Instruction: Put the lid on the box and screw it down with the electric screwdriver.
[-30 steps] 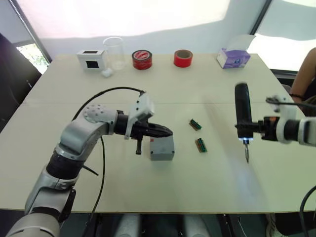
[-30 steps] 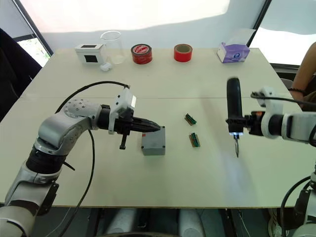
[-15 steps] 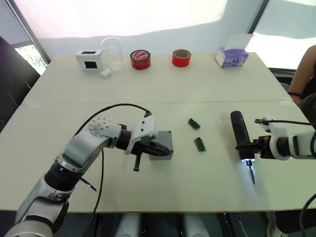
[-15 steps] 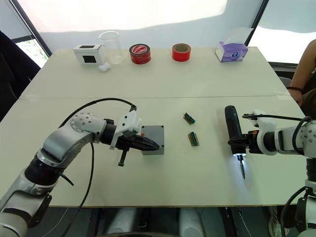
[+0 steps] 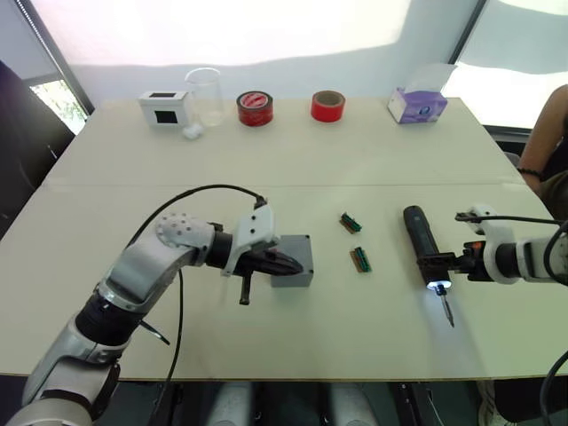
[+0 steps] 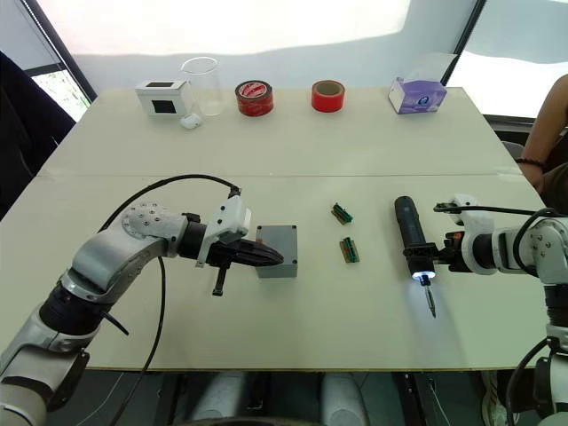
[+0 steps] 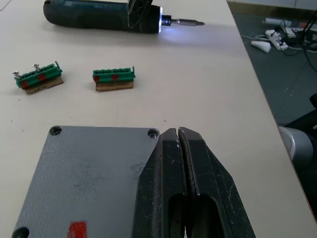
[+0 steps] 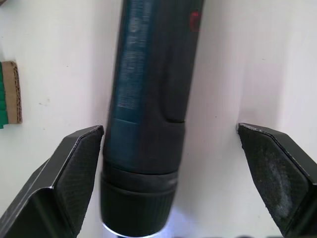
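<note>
**A:** Where's your left arm?

**B:** Bent at the elbow, forearm reaching in across the table (image 5: 373,169) from your left side. Your left gripper (image 7: 177,133) has its fingers pressed together, nothing between them, tips resting over the edge of the lid (image 7: 89,173). The lid sits on the box (image 6: 276,251), just left of table centre.

**A:** What does the left wrist camera add?

**B:** Corner screw holes in the lid and a red mark near its edge. Beyond the box, two green terminal blocks (image 7: 114,79) lie side by side, apart from each other, one with screws standing up. Past those it sees the electric screwdriver (image 7: 94,16) lying flat, bit light on.

**A:** And from the head camera?

**B:** Back row along the far edge, left to right: white box (image 5: 162,106), clear beaker (image 5: 204,95), two red tape rolls (image 5: 256,107), purple tissue box (image 5: 417,105). The wrist cameras don't reach those.

**A:** Right arm?

**B:** Comes in low from the right edge, forearm roughly level with the table. Your right gripper (image 8: 178,178) is spread wide around the lit end of the screwdriver. One finger (image 8: 74,168) is close beside the tool's body; the other stands well clear. The screwdriver lies on the table right of the terminal blocks, bit pointing toward you. A person's arm (image 5: 548,151) shows at the far right edge.
</note>
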